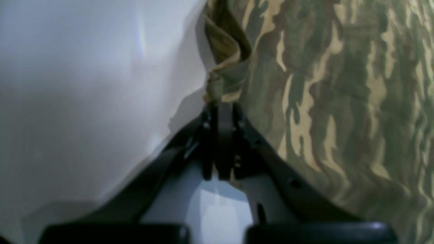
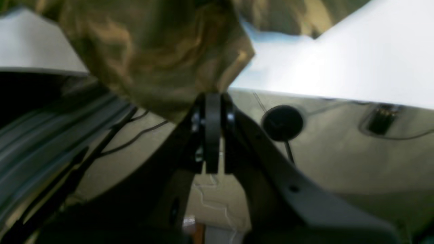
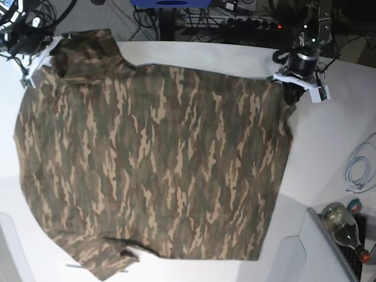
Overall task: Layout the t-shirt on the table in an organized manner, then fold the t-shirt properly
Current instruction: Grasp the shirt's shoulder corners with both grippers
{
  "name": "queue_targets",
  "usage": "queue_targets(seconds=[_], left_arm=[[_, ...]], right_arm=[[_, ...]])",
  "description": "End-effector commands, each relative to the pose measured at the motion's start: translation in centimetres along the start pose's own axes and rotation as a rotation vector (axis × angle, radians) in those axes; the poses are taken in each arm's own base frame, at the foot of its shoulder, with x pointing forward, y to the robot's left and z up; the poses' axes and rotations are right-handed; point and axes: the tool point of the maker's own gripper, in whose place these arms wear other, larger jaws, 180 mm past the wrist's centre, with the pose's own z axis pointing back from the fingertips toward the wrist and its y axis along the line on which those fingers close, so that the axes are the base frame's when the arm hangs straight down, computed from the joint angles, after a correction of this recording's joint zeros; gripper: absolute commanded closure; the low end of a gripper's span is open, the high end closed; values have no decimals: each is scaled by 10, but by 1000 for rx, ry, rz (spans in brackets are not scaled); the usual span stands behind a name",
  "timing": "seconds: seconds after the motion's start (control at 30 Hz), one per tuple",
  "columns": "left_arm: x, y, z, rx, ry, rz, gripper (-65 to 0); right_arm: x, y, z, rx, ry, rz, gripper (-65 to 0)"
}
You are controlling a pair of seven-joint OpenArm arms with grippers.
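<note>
I see the t-shirt [image 3: 158, 164] spread across the table [image 3: 329, 153]; left gripper [image 1: 220, 101] and right gripper [image 2: 212, 98] each pinch a corner.

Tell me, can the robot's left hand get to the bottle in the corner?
Probably not now. The left hand is shut on the t-shirt at the table's far side; the bottle lies off the near corner.

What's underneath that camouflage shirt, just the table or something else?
The t-shirt lies spread on the white table, which shows bare around it. No lump shows through the cloth, though whatever is beneath is covered. The left gripper and right gripper each pinch an edge.
</note>
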Motion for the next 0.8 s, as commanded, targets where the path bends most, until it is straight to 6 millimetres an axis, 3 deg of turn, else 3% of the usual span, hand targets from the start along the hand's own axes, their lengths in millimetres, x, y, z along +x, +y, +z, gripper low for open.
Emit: queue_targets(seconds=[0.0, 0.1, 0.2, 0.43, 0.63, 0.77], left_arm=[[15, -2, 4, -15, -48, -16, 0], [13, -5, 16, -21, -44, -22, 0], [7, 8, 22, 41, -29, -22, 0], [1, 11, 25, 53, -17, -23, 0], [2, 12, 26, 60, -18, -21, 0], [13, 3, 29, 38, -47, -23, 0]], right_arm=[[2, -6, 7, -19, -13, -1, -2], [-6, -15, 10, -40, 6, -30, -2], [-16, -21, 13, -55, 21, -47, -2], [-21, -21, 14, -57, 33, -41, -2], [-8, -21, 17, -65, 0, -36, -2], [14, -23, 30, -97, -65, -6, -2]])
